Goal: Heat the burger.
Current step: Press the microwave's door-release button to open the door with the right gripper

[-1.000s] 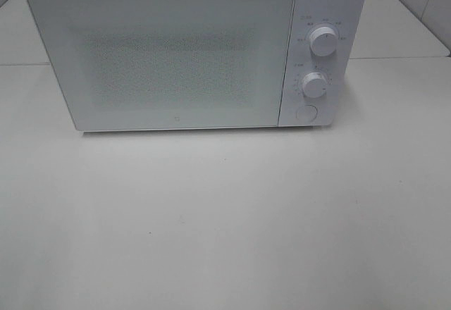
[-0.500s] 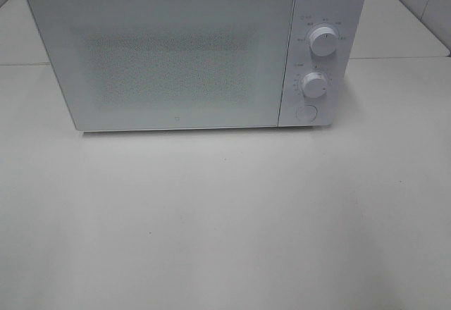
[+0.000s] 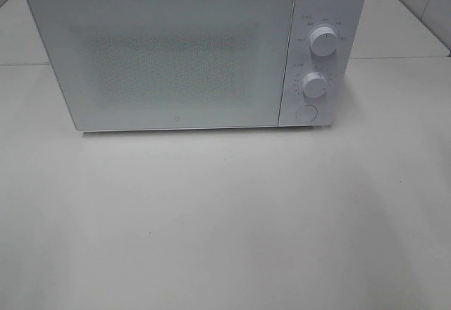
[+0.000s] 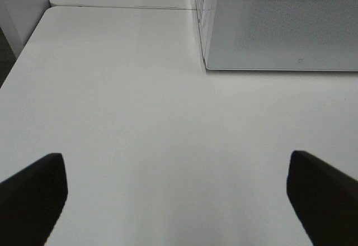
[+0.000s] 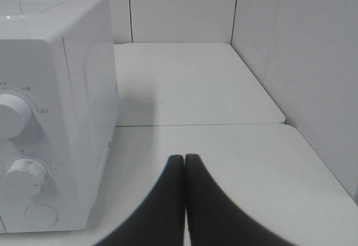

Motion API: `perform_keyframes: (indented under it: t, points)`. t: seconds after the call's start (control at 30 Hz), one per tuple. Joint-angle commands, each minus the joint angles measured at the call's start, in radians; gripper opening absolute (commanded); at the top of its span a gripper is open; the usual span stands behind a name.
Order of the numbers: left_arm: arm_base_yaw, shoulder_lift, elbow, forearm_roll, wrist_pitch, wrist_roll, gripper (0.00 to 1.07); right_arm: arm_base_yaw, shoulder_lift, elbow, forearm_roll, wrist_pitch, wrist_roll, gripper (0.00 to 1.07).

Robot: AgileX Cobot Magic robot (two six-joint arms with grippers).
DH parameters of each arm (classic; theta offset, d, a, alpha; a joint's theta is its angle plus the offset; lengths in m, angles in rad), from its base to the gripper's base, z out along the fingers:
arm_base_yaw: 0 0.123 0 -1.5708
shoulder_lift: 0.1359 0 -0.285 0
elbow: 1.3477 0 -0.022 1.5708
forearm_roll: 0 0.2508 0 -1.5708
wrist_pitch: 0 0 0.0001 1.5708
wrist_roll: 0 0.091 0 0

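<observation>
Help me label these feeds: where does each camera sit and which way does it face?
Exterior high: above, looking down on the white boxy microwave oven and pale table; no robot parts.
Left wrist: low, facing the closed door; open left hand.
Right wrist: by the dial panel, facing the white wall; shut right hand.
All show the microwave.

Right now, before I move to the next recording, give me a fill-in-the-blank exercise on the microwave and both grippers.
1. The microwave door is ____.
2. The number of knobs above the round button is ____.
3. The left gripper has its jaws wide ____ over the bare table.
4. The right gripper, holding nothing, is ____.

Missing words: closed; two; open; shut.
</observation>
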Motion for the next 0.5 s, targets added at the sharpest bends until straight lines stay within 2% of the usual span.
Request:
perform_keyframes:
  t: [0.03, 0.1, 0.17, 0.27, 0.37, 0.5]
  points:
    - [0.004, -0.009, 0.001, 0.0, -0.002, -0.005, 1.01, -0.005, 0.16, 0.003, -0.007, -0.188, 0.02, 0.0]
    - [0.004, -0.009, 0.001, 0.0, -0.002, -0.005, 1.01, -0.005, 0.197, 0.003, -0.015, -0.227, 0.03, 0.0]
    - [0.004, -0.009, 0.001, 0.0, -0.002, -0.005, 1.01, -0.005, 0.328, 0.003, -0.057, -0.363, 0.087, 0.0]
    - [0.004, -0.009, 0.001, 0.0, -0.002, -0.005, 1.01, -0.005, 0.425, 0.003, -0.104, -0.473, 0.154, 0.0]
    - [0.004, -0.009, 0.001, 0.0, -0.002, -0.005, 1.01, -0.005, 0.458, 0.003, -0.116, -0.501, 0.176, 0.0]
    - [0.004, -0.009, 0.001, 0.0, -0.002, -0.005, 1.01, -0.005, 0.566, 0.003, -0.175, -0.603, 0.367, 0.0]
